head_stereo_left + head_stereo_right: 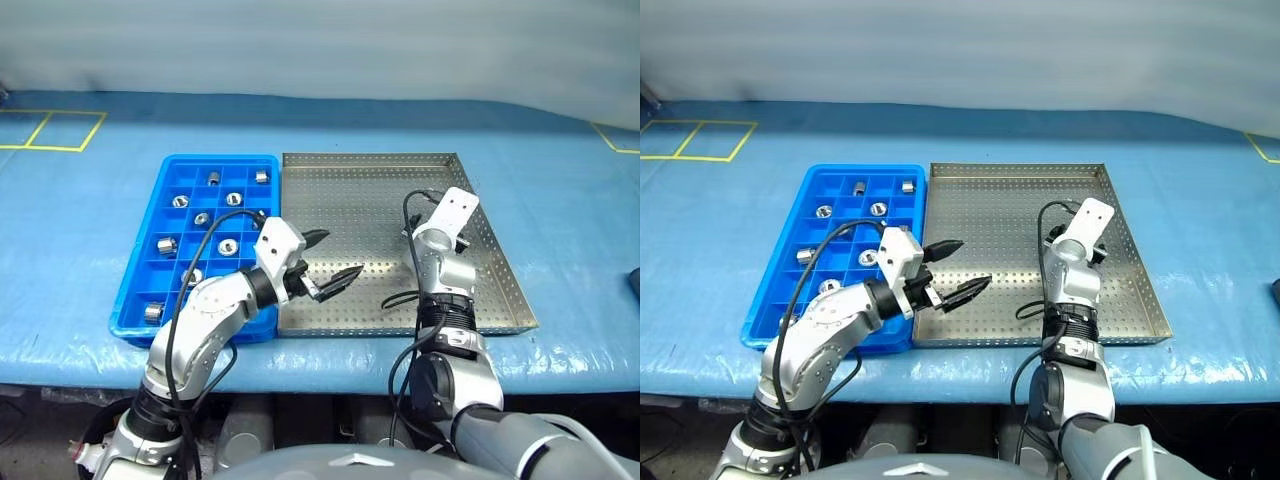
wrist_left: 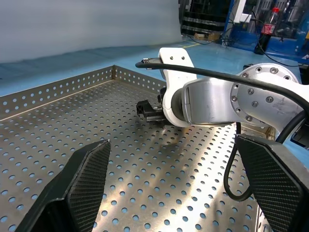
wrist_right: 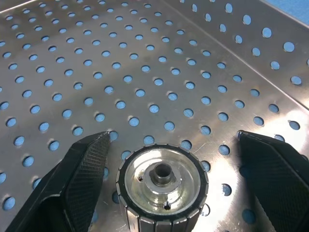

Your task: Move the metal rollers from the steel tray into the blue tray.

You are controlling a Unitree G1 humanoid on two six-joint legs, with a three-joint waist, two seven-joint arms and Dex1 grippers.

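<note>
We see the right gripper (image 3: 169,181) wide open around a metal roller (image 3: 163,186) on the steel tray (image 3: 145,58), gripping nothing; the left gripper (image 1: 332,262) is open, empty.

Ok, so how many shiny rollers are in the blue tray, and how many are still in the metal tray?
Rollers in the blue tray: 9
Rollers in the metal tray: 1
Total: 10 rollers in sight; more could be hidden behind the arms.
</note>
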